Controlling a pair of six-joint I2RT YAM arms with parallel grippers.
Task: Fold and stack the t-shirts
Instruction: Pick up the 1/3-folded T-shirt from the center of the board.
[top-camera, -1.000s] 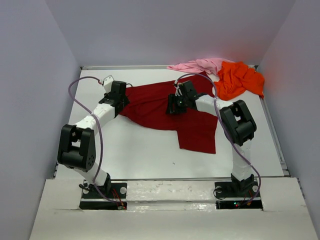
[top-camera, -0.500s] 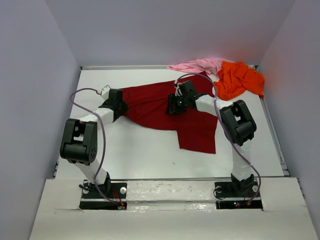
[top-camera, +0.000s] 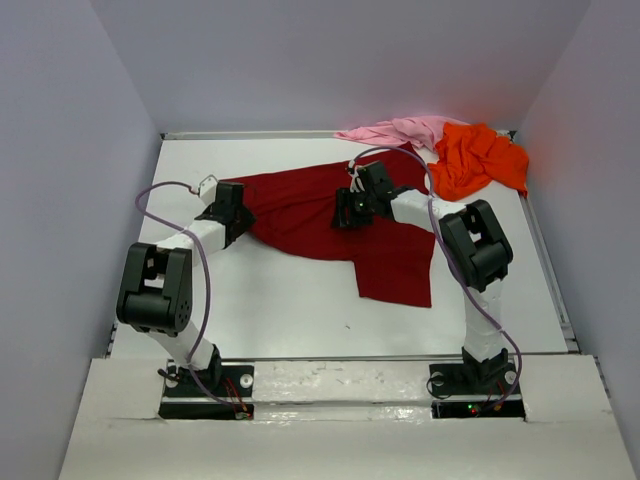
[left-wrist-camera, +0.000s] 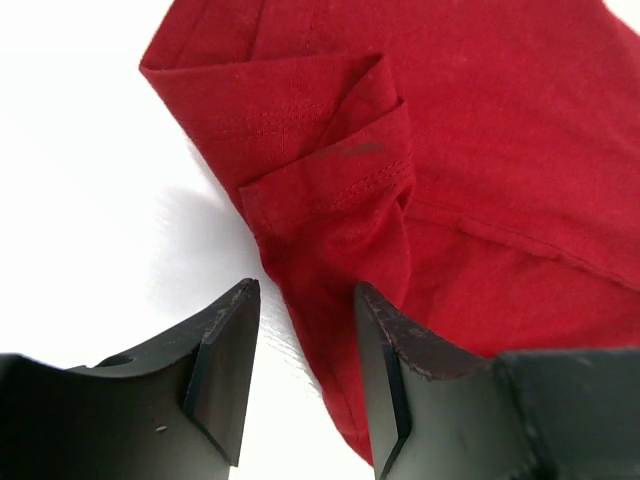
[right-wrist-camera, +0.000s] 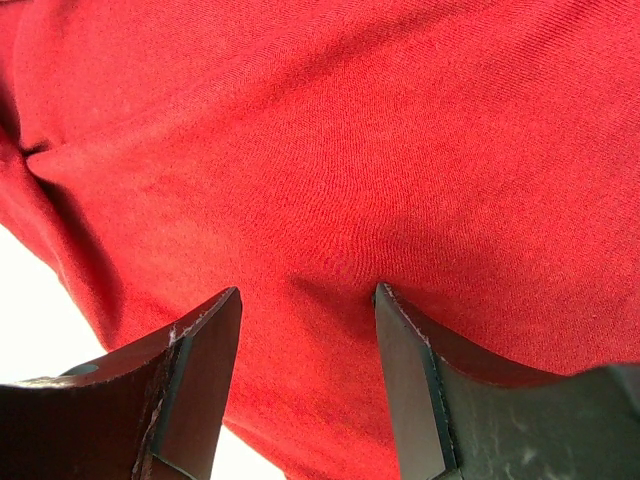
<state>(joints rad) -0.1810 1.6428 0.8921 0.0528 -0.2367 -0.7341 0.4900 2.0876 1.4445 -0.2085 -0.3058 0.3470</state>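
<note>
Top: crimson t-shirt (top-camera: 300, 215) lies rumpled mid-surface (top-camera: 280, 300). Orange t-shirt (top-camera: 478, 158) and pink t-shirt (top-camera: 395, 130) are heaped in the far right corner. Left pincer (top-camera: 226, 197) is at crimson's left edge, right pincer (top-camera: 350, 212) over its middle. Versus a second ago, the left arm is lower and slightly left; right arm and shirts unmoved.

Left wrist: left pincer (left-wrist-camera: 305, 290) spread, straddling the crimson t-shirt (left-wrist-camera: 480, 150) edge near the folded sleeve (left-wrist-camera: 330, 170), nothing pinched.

Right wrist: right pincer (right-wrist-camera: 305, 295) spread, tips at the crimson t-shirt (right-wrist-camera: 400, 150), nothing gripped.

Cloth looks light and limp and will likely bunch. Best pinched at a hem, not mid-panel.
</note>
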